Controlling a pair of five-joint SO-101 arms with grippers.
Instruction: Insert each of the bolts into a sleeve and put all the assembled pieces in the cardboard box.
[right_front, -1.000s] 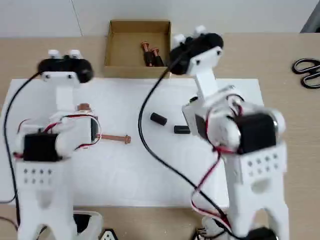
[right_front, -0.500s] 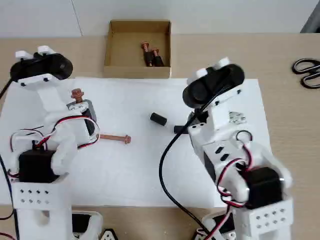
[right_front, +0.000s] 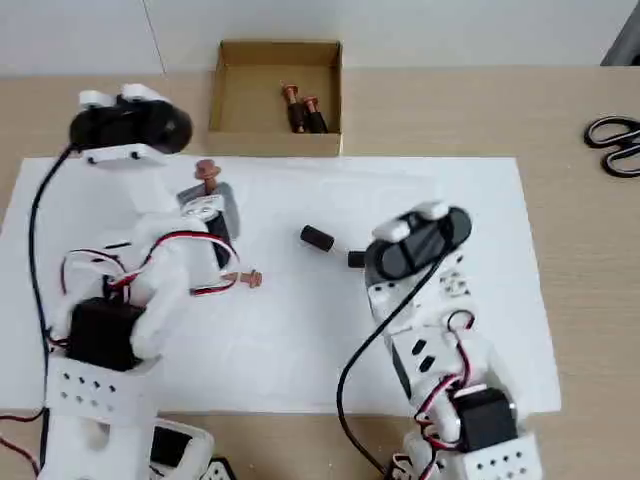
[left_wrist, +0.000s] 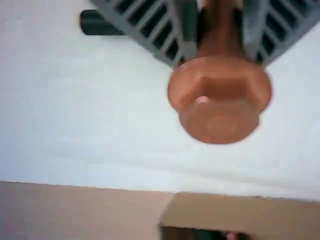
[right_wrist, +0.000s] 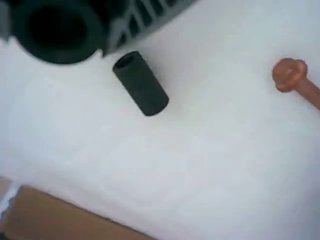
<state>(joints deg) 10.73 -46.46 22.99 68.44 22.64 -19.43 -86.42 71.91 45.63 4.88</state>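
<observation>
My left gripper (right_front: 209, 196) is shut on a copper bolt (right_front: 207, 170), held head outward above the white sheet; in the left wrist view the bolt's hex head (left_wrist: 219, 98) juts from between the grey fingers (left_wrist: 150, 25). A second bolt (right_front: 241, 278) lies on the sheet beside the left arm. My right gripper (right_front: 362, 260) is low on the sheet, shut on a black sleeve (right_wrist: 56, 30) seen end-on. A loose black sleeve (right_front: 317, 238) (right_wrist: 140, 83) lies just beyond it. The cardboard box (right_front: 232, 95) at the back holds assembled pieces (right_front: 301, 108).
The white sheet (right_front: 300, 340) covers the middle of the wooden table (right_front: 560, 100). Scissors (right_front: 614, 142) lie at the far right edge. The lying bolt's head (right_wrist: 289, 75) sits to one side of the loose sleeve.
The right arm came back from the box and dropped low over the sleeve near the middle of the sheet. The left arm lifted its bolt and swung it toward the middle.
</observation>
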